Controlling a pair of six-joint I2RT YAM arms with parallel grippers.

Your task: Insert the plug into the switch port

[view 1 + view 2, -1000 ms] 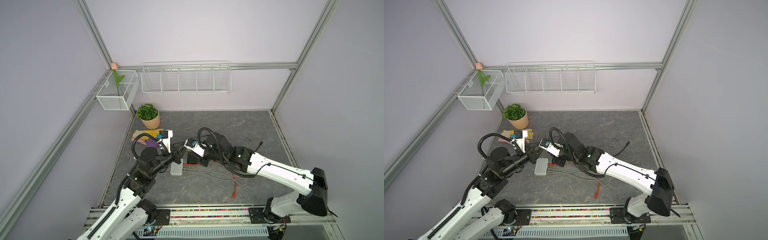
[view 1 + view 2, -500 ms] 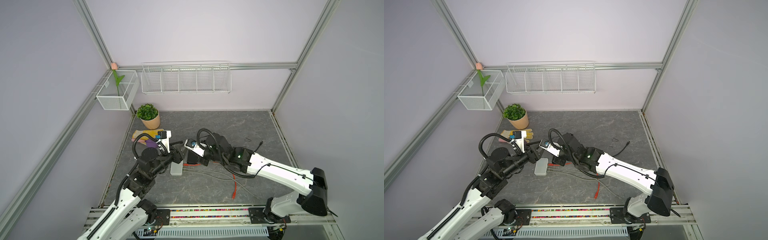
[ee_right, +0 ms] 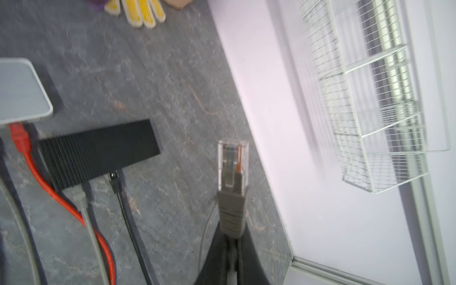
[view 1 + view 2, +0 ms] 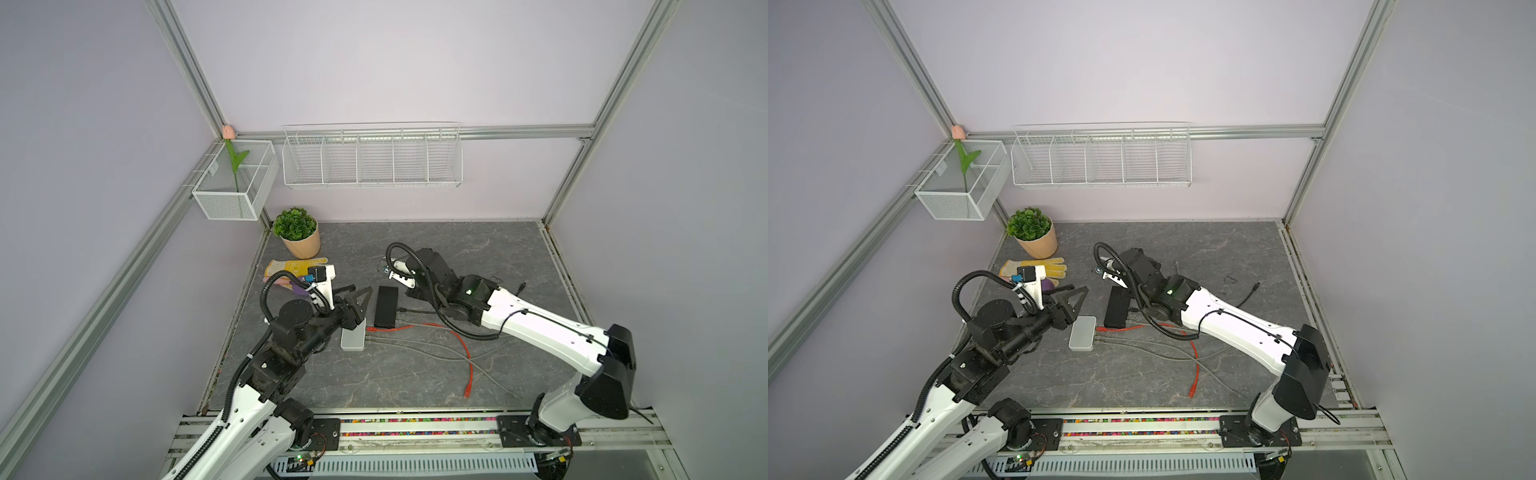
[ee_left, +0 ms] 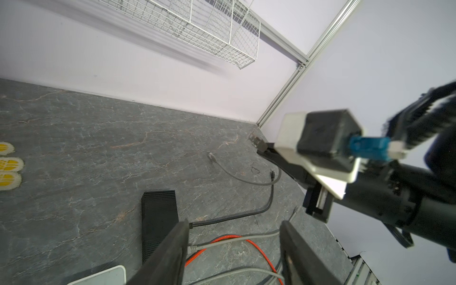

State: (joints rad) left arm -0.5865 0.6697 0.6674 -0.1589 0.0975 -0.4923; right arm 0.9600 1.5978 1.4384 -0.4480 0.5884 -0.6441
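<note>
The switch (image 4: 353,337) (image 4: 1082,332) is a flat white box on the grey floor, with a red cable plugged into its side (image 3: 17,138). My left gripper (image 4: 360,291) (image 4: 1079,289) (image 5: 233,229) hangs open high above the table, with nothing between its fingers. The plug (image 3: 232,162) is clear with a grey boot on a grey cable. My right gripper (image 3: 230,237) is shut on that boot and holds the plug in the air beyond the black box, tip pointing away from the wrist. In the left wrist view the plug (image 5: 255,139) shows at the tip of the right fingers.
A ribbed black box (image 4: 385,305) with a black lead lies right of the switch. Red (image 4: 461,345) and grey cables trail over the floor toward the front. A yellow glove (image 4: 291,266) and a potted plant (image 4: 297,232) sit at the back left. Wire baskets hang on the walls.
My left gripper has opened from shut and drawn back slightly from the switch. My right gripper has stayed shut on the plug and moved a little toward the back.
</note>
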